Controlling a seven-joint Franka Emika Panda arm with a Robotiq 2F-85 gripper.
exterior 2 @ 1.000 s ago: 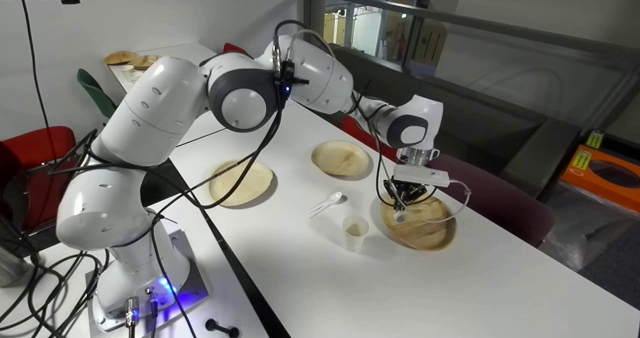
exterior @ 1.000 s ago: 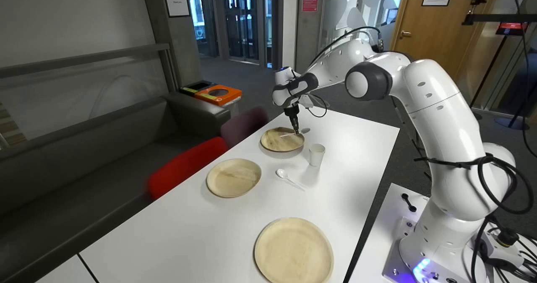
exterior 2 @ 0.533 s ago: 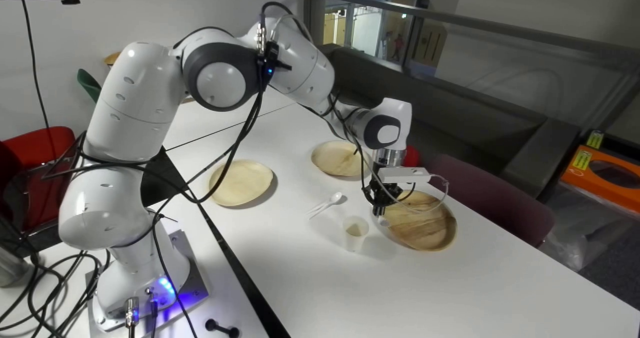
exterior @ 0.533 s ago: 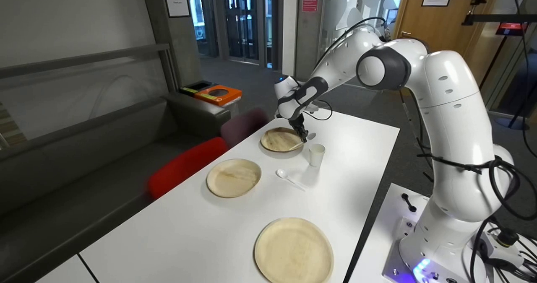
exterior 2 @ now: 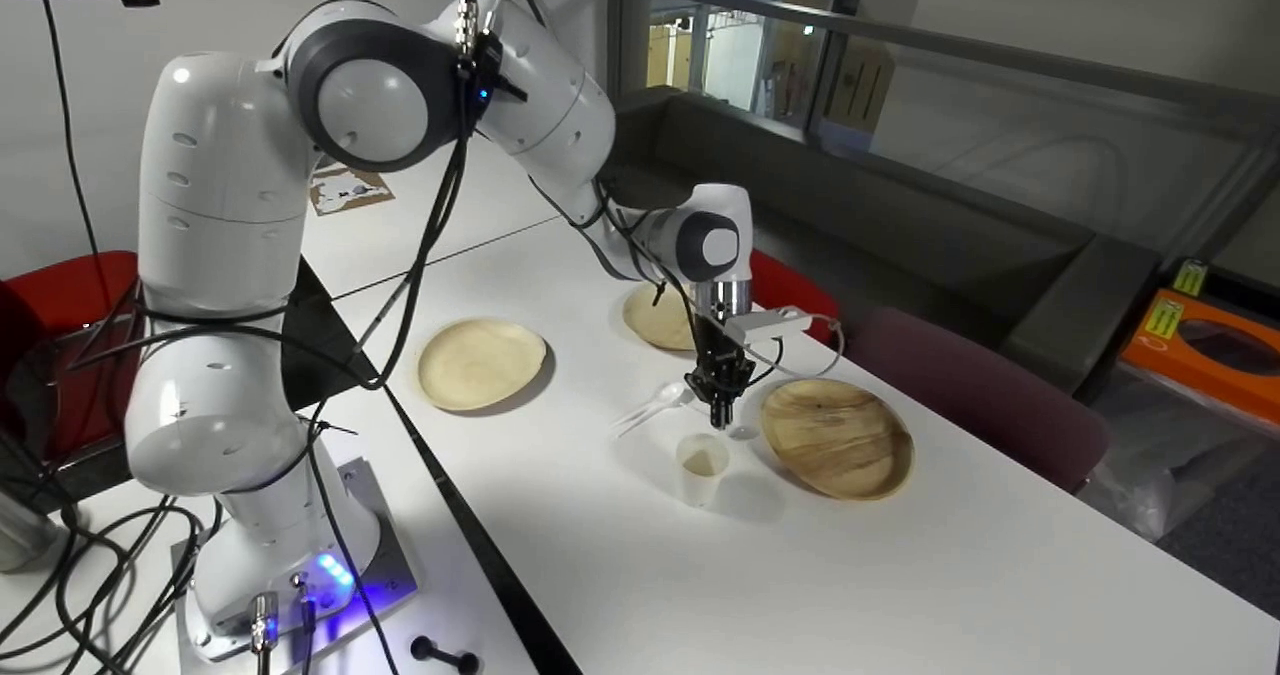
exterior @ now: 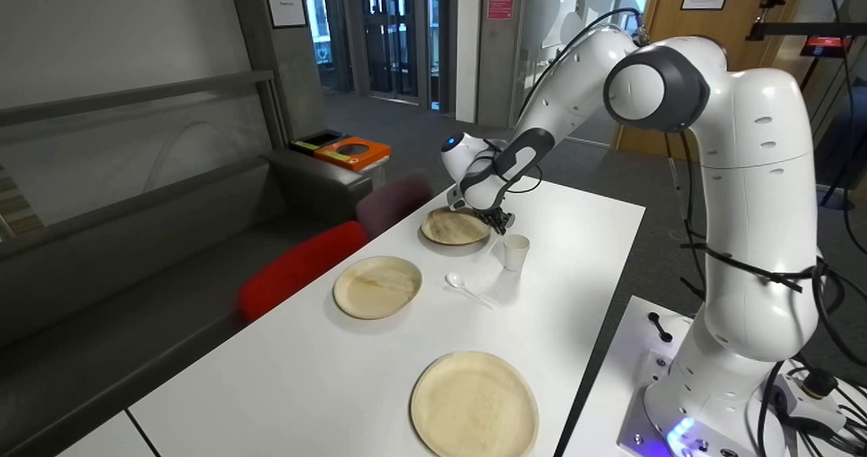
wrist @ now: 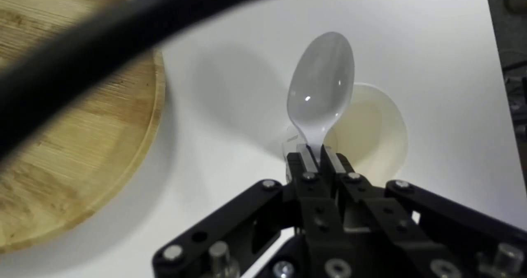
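With the end effector (wrist: 316, 157) I have a white spoon (wrist: 323, 80) pinched just below its bowl; my wrist view shows the bowl pointing toward the top, most of the handle hidden. Behind the spoon, partly covered, stands a white cup (wrist: 374, 129), and a wooden plate (wrist: 103, 146) fills the left side. In an exterior view I see the arm (exterior: 752, 145) stretched over the bench (exterior: 325, 382), its end just beside the upright cup; white cutlery (exterior: 455, 280) lies between the cup and a second plate (exterior: 377, 288), and a third plate (exterior: 474, 403) sits nearer that camera. In an exterior view I also make out the spoon (exterior 2: 742, 433), faint, between cup and wooden plate; whether spoon and cup touch, I cannot tell.
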